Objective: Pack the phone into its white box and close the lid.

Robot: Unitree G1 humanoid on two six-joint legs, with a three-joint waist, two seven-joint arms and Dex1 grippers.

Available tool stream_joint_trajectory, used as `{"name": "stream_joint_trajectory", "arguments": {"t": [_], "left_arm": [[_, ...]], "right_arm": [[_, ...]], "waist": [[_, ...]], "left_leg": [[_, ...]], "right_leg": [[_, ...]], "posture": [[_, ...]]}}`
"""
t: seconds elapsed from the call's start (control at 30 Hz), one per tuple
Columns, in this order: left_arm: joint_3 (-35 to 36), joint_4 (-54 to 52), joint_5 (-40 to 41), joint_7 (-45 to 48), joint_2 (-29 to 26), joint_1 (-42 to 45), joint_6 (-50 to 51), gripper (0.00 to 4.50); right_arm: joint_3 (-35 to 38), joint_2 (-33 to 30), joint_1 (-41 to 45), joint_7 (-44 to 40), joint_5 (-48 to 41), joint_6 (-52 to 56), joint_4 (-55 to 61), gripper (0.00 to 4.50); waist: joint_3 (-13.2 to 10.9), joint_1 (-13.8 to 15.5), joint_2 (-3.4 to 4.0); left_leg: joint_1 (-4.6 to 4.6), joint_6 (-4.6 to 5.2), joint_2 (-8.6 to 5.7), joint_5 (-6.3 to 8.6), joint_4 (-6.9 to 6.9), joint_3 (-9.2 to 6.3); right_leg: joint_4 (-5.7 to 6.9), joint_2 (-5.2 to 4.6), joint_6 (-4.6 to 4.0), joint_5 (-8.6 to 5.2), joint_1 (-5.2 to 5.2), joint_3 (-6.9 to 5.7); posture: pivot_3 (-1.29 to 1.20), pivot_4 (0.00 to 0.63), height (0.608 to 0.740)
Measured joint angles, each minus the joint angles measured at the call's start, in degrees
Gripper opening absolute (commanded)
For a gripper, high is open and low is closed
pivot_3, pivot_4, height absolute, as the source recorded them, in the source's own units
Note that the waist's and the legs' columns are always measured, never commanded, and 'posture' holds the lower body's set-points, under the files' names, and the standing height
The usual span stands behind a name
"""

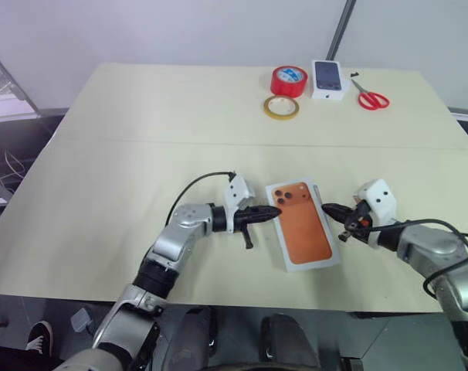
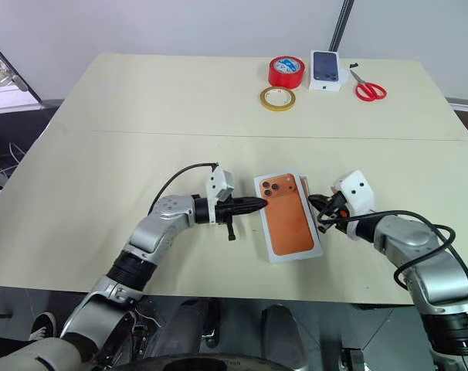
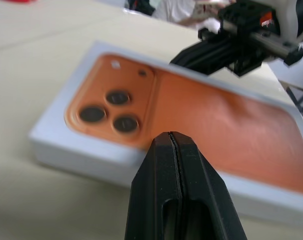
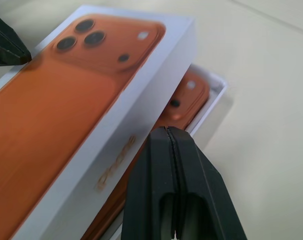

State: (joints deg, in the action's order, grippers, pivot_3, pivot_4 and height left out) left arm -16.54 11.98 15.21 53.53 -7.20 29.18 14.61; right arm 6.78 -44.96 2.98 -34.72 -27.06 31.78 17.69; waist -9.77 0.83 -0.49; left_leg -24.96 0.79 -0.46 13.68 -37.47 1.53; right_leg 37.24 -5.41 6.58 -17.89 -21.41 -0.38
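Note:
The lid, white with an orange phone printed on its top, lies askew over the white box near the table's front edge. Through the uncovered strip on the right side I see the orange phone lying in the box. My left gripper is shut, its tip at the lid's left edge near the printed camera cluster. My right gripper is shut too, with its tip close to the lid's right side and nothing between its fingers.
At the table's far side stand a red tape roll, a yellow tape ring, a small white box printed with a dark phone and red scissors. The table's front edge runs just below the lid.

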Motion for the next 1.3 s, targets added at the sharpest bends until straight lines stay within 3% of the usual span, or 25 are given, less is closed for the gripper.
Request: {"name": "stream_joint_trajectory", "arguments": {"t": [0.33,0.7,1.1,1.3], "left_arm": [[-0.18,1.6,-0.97,0.07,-0.02,0.51,-0.9,0.0],[-1.14,-5.51,-0.53,4.27,-7.66,-4.5,4.65,0.0],[-1.73,3.55,-2.22,0.0,-0.08,-0.95,1.84,0.0],[-0.58,4.85,-2.83,-1.36,0.71,-0.12,0.38,0.0]], "right_arm": [[0.03,1.06,0.3,-0.71,2.05,0.36,-0.04,0.02],[3.15,-1.66,-2.76,-6.35,2.06,0.04,0.08,0.02],[5.49,-2.21,-4.32,-9.39,1.08,0.19,1.57,0.02],[5.49,-1.47,-5.07,-8.59,1.76,0.35,2.4,0.02]], "waist": [[0.0,-0.06,0.0],[0.02,0.04,0.03],[0.02,0.01,0.02],[0.02,-0.07,0.02]], "left_leg": [[0.0,0.0,0.01,0.0,0.0,0.0],[0.05,0.0,0.01,0.0,-0.01,-0.01],[0.05,0.01,0.0,0.01,-0.09,-0.02],[0.05,0.01,0.0,0.01,-0.09,-0.01]], "right_leg": [[0.01,0.05,0.0,0.0,0.0,0.0],[0.04,0.03,0.0,0.0,0.05,0.01],[0.04,0.01,0.0,0.0,0.1,0.0],[0.07,0.02,0.01,0.0,0.07,0.0]], "posture": [[0.0,0.15,0.728],[0.0,0.15,0.728],[0.0,0.15,0.728],[0.0,0.15,0.728]]}}
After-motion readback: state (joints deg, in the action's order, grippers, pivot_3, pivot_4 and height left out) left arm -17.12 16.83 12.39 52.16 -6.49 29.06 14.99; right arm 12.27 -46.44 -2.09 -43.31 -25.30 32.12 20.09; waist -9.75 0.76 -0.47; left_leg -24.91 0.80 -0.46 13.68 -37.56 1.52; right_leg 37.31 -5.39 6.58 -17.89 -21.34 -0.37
